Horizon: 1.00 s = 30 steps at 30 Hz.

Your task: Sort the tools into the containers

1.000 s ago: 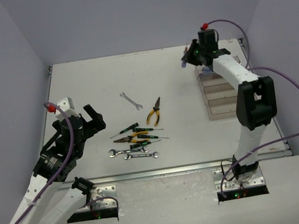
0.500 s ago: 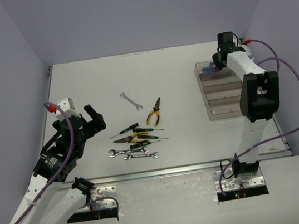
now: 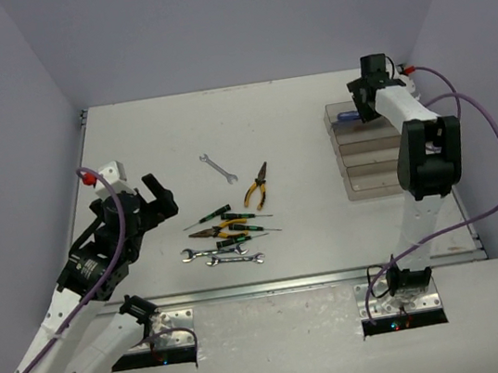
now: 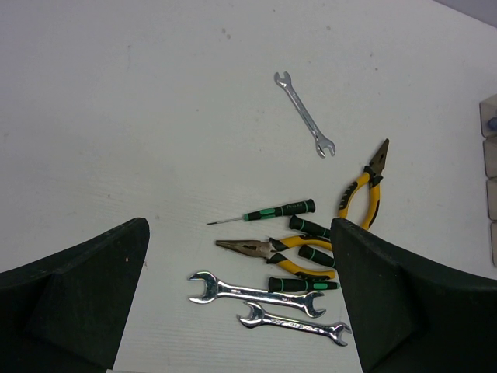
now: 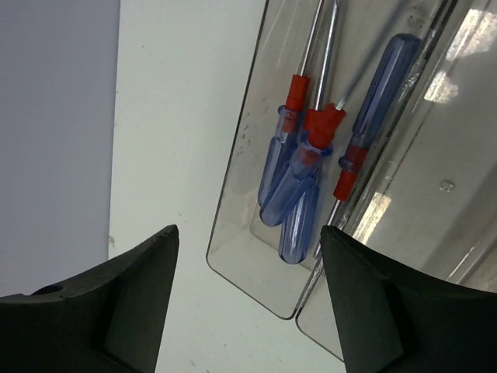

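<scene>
The containers [image 3: 367, 161] are a row of clear bins at the right of the table. My right gripper [image 3: 365, 100] hovers open over the farthest bin [image 5: 252, 256], and nothing is between its fingers [image 5: 247, 260]. Blue-handled screwdrivers with red collars [image 5: 299, 210] lie loose inside that bin [image 3: 347, 116]. The other tools lie mid-table: a lone wrench [image 3: 218, 168], yellow pliers [image 3: 256, 185], green-and-black screwdrivers [image 4: 272, 211], a second pair of pliers [image 4: 287, 252] and two wrenches [image 4: 256, 291]. My left gripper [image 3: 152, 196] is open, raised to the left of that pile [image 4: 239, 233].
Grey walls enclose the table on the left, back and right. The right arm's purple cable [image 3: 493, 159] loops beside the bins. The three nearer bins [image 3: 371, 173] look unfilled in the top view. A metal strip [image 3: 282, 285] runs along the table's near edge.
The right gripper swung right over the farthest bin, lowered and opened, letting go of a blue screwdriver that now lies in the bin. The left arm barely moved.
</scene>
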Tool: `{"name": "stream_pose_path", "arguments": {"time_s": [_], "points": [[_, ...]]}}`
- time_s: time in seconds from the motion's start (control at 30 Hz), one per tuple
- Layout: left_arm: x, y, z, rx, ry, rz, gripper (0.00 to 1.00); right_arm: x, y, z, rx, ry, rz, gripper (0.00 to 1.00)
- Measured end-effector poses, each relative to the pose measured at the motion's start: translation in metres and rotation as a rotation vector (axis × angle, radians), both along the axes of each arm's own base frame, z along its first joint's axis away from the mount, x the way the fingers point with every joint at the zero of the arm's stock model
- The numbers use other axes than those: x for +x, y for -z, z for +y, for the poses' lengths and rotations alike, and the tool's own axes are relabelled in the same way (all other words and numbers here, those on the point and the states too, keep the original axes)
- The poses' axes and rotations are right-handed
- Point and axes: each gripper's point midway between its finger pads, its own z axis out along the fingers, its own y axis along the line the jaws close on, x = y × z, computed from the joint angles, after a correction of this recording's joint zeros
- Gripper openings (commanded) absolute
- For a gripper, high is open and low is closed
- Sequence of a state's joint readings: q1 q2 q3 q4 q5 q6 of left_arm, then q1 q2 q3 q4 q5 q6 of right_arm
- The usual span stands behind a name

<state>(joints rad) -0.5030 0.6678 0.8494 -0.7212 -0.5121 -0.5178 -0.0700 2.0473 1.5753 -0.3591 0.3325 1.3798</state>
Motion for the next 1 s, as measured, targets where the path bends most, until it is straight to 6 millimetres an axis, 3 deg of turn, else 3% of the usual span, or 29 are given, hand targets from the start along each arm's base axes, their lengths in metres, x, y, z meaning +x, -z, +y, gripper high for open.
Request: {"name": "stream_pose_path", "arguments": {"time_s": [0.13,0.27,0.47,0.57,0.67,0.8,0.9,1.0], "points": [[0.000,0.000,0.000,0.002,0.000,0.000,1.00,0.009,-0.010,0.011,-0.012,-0.111,-0.044,0.78],[0.000,0.000,0.003,0.006,-0.015,-0.002,1.00,0.020,-0.036,0.048,-0.054,-0.399,-0.142,0.81],[0.001,-0.001,0.008,0.013,-0.046,-0.009,1.00,0.007,-0.068,0.141,-0.260,-0.795,-0.112,0.99],[0.001,-0.001,0.010,0.013,-0.054,-0.009,1.00,-0.012,-0.082,0.202,-0.358,-0.944,-0.089,0.99],[0.001,0.000,0.010,0.014,-0.054,-0.007,1.00,-0.060,-0.062,0.256,-0.351,-1.092,-0.034,0.99],[0.001,0.000,0.009,0.016,-0.053,-0.004,1.00,-0.131,-0.005,0.286,-0.305,-1.247,0.141,0.99],[0.002,0.001,0.009,0.016,-0.050,-0.001,1.00,-0.162,0.022,0.302,-0.312,-1.325,0.234,0.88],[0.002,0.002,0.007,0.018,-0.044,0.006,1.00,-0.182,0.029,0.328,-0.366,-1.434,0.244,0.73]]}}
